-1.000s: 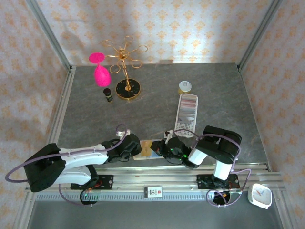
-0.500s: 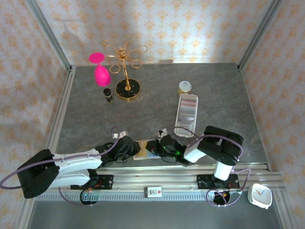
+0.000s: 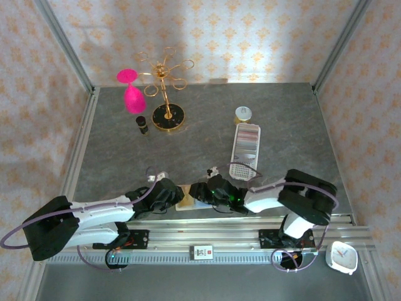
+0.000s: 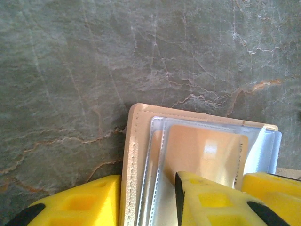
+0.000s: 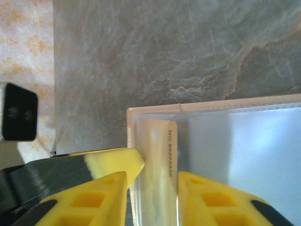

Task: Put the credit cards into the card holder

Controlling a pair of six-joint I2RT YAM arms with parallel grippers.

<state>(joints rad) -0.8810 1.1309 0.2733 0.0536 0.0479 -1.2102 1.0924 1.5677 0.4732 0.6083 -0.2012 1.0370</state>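
The beige card holder [image 4: 134, 141] lies open on the grey marble tabletop [image 4: 70, 70] near its front edge, between the two arms. The left gripper [image 4: 148, 193] is partly open and straddles the holder's stitched edge and clear sleeves [image 4: 157, 141]. Whether it clamps them cannot be told. The right gripper [image 5: 153, 193], also partly open, flanks a tan credit card [image 5: 157, 150] sitting in a sleeve, and its hold is equally unclear.
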